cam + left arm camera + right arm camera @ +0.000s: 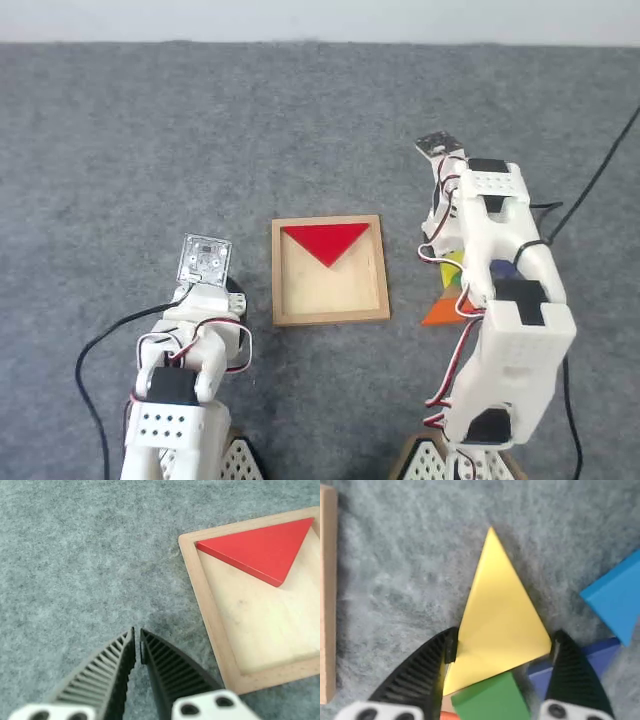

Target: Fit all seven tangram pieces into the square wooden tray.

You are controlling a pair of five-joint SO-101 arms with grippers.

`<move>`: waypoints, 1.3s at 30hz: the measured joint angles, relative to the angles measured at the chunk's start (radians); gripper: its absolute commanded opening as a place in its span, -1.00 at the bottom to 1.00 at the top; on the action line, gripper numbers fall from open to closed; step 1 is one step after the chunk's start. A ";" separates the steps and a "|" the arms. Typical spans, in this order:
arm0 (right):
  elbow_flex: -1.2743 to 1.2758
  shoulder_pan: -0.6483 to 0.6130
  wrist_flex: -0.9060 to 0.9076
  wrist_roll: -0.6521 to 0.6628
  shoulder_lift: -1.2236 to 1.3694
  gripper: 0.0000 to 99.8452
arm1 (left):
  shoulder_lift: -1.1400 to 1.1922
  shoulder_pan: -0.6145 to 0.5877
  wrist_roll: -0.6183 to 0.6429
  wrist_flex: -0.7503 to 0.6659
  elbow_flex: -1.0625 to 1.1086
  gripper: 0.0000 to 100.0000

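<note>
The square wooden tray (330, 316) lies mid-table with a red triangle (326, 241) in its far part. To its right, under the right arm (500, 260), lie a yellow triangle (452, 268), an orange piece (438, 313) and a blue piece (501, 269). My right gripper (502, 642) holds the yellow triangle (500, 620) by two opposite edges, low over the carpet. Green (490, 700), dark blue (580, 665) and light blue (620, 600) pieces crowd around it. My left gripper (136, 632) is shut and empty over bare carpet, left of the tray (200, 585).
Grey carpet covers the whole table, with wide free room at the far side and to the left. A black cable (600, 170) runs off at the right edge. The tray's rim (327, 590) lies a short way beside the yellow triangle.
</note>
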 measured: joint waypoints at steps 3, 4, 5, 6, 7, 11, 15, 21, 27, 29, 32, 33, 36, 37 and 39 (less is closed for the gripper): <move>0.043 -0.008 0.000 -0.025 -0.046 -0.60 | 0.000 0.000 0.000 0.000 0.000 -0.97; 0.061 -0.014 0.000 -0.029 -0.064 -0.60 | 0.000 0.000 0.000 0.000 0.000 -0.97; 0.080 -0.025 0.000 -0.034 -0.091 -0.60 | 0.000 0.000 0.000 0.000 0.000 -0.97; 0.098 -0.038 0.002 -0.041 -0.117 -0.60 | 0.000 0.000 0.000 0.000 0.000 -0.97; 0.112 -0.052 0.003 -0.048 -0.149 -0.60 | 0.000 0.000 0.000 0.000 0.000 -0.97; 0.169 -0.100 0.006 -0.068 -0.236 -0.60 | 0.000 0.000 0.000 0.000 0.000 -0.97; 0.198 -0.121 0.006 -0.074 -0.298 -0.58 | 0.000 0.000 0.000 0.000 0.000 -0.97; 0.244 -0.086 -0.032 -0.117 -0.304 -0.41 | 0.000 0.000 0.000 0.000 0.000 -0.97; 0.285 -0.058 -0.103 -0.153 -0.304 -0.41 | 0.000 0.000 0.000 0.000 0.000 -0.97; 0.285 -0.055 -0.126 -0.155 -0.299 -0.41 | 0.000 0.000 0.000 0.000 0.000 -0.97; 0.282 -0.054 -0.146 -0.155 -0.236 -0.41 | 0.000 0.000 0.000 0.000 0.000 -0.97; 0.272 -0.055 -0.147 -0.157 -0.212 -0.41 | 0.000 0.000 0.000 0.000 0.000 -0.97; 0.227 -0.054 -0.140 -0.144 -0.144 -0.41 | 0.000 0.000 0.000 0.000 0.000 -0.97; 0.215 -0.054 -0.127 -0.140 -0.127 -0.42 | 0.000 0.000 0.000 0.000 0.000 -0.97; 0.184 -0.055 -0.107 -0.135 -0.101 -0.42 | 0.000 0.000 0.000 0.000 0.000 -0.97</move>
